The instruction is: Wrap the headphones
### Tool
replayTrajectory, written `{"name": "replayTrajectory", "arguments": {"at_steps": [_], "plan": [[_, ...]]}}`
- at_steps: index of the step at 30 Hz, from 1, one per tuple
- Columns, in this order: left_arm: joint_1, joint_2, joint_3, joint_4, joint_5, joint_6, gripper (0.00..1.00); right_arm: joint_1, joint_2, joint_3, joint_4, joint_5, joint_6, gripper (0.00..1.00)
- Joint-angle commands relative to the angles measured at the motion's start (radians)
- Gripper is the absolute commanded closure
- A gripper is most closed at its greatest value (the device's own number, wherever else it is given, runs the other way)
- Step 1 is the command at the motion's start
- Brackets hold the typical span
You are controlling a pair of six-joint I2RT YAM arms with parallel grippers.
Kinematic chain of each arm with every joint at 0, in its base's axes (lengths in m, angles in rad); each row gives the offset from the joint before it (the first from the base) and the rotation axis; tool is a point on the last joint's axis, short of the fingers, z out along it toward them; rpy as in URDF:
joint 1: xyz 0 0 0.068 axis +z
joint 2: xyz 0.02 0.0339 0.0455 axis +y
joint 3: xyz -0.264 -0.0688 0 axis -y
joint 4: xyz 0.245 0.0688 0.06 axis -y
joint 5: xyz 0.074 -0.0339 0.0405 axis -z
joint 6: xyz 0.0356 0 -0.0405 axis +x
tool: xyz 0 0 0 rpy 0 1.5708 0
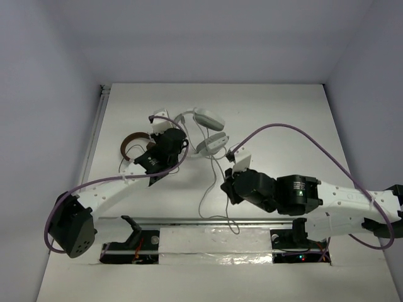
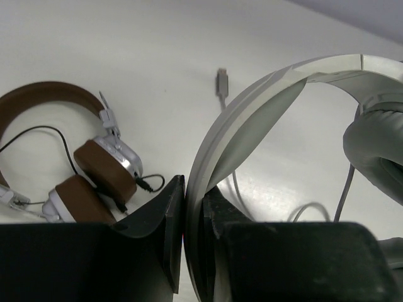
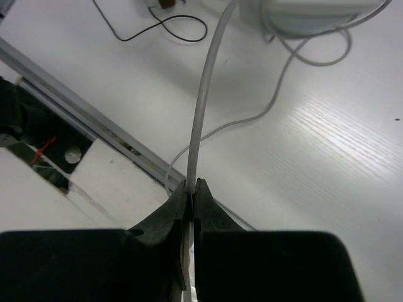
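The white and light-grey headphones (image 1: 208,129) are held up above the table's middle back, earcups to the right. My left gripper (image 1: 165,133) is shut on their headband (image 2: 252,107); one grey earcup (image 2: 374,148) shows at the right of the left wrist view. Their thin grey cable (image 1: 208,189) trails toward the near rail. My right gripper (image 1: 228,182) is shut on this cable (image 3: 200,113), which rises taut from the fingertips toward an earcup (image 3: 308,16). The cable's plug (image 2: 221,82) lies on the table beyond the headband.
Smaller brown-banded headphones (image 1: 132,143) with silver earcups and a thin black cable (image 2: 38,135) lie left of my left gripper. A metal rail (image 1: 208,220) runs across the near edge; it also shows in the right wrist view (image 3: 82,113). White walls enclose the table.
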Motion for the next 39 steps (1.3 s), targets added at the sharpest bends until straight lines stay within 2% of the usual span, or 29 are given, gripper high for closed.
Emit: {"name": "replayTrajectory", "arguments": {"at_steps": [1,4,6,9,15,22,33,39], "plan": [[-0.036,-0.022,-0.023,0.035,-0.001,-0.016,1.0,0.009,-0.027,0.078,-0.108,0.105,-0.079,1.0],[-0.091,-0.003,-0.049,0.009,0.019,-0.008,1.0,-0.005,-0.035,0.118,-0.113,0.089,-0.139,1.0],[-0.112,0.001,-0.061,0.018,0.089,0.027,1.0,-0.015,-0.023,0.164,-0.159,0.106,-0.157,1.0],[-0.122,-0.009,-0.072,0.032,0.198,0.06,1.0,-0.024,-0.001,0.185,-0.189,0.112,-0.197,1.0],[-0.122,-0.11,-0.097,-0.024,0.338,0.071,1.0,-0.132,0.017,0.169,-0.215,0.158,-0.234,1.0],[-0.122,-0.209,-0.086,-0.132,0.386,0.073,1.0,-0.207,0.046,0.169,-0.211,0.201,-0.274,1.0],[-0.122,-0.216,-0.029,-0.181,0.692,0.146,1.0,-0.317,0.071,0.147,-0.097,0.281,-0.355,1.0],[-0.122,-0.278,-0.02,-0.175,0.824,0.156,1.0,-0.396,0.074,0.104,0.038,0.229,-0.361,1.0]]}}
